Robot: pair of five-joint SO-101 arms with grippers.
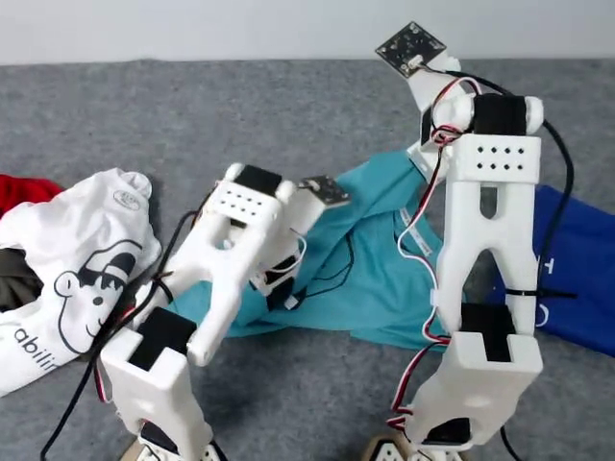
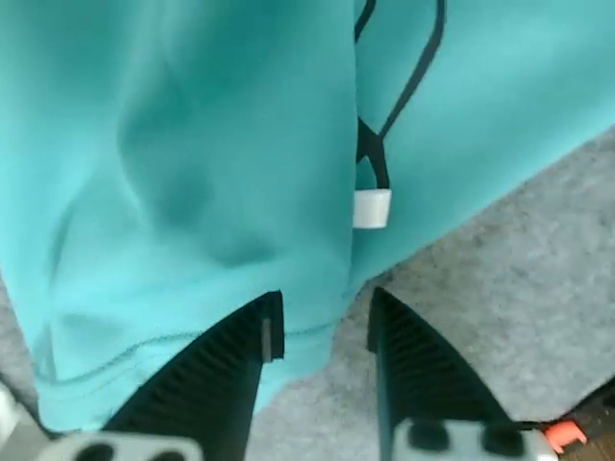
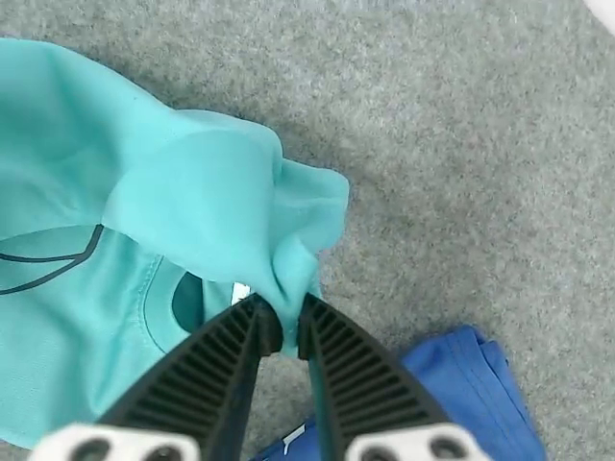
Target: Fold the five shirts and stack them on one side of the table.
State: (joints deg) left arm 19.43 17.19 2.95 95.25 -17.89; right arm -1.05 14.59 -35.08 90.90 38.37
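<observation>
Teal shirt (image 1: 380, 288) lies crumpled mid-table on the grey felt table cover (image 1: 240, 106), between both arms. Right gripper (image 3: 288, 322) is pinched nearly closed on a bunched fold of the teal shirt (image 3: 192, 192) next to the collar opening, with the fabric squeezed between the jaws. Left gripper (image 2: 325, 307) has its jaws moderately apart, straddling the hem edge of the teal shirt (image 2: 192, 173); fabric sits in the gap and is not clamped. A small white tag (image 2: 371, 208) and a thin black printed line (image 2: 413, 77) show on the shirt near it. White shirt (image 1: 86, 240) with black cartoon print is heaped at the left side, over a red garment (image 1: 24, 190) and a dark garment (image 1: 14, 279). Blue shirt (image 1: 577, 279) lies at the right side, apart from the teal one.
</observation>
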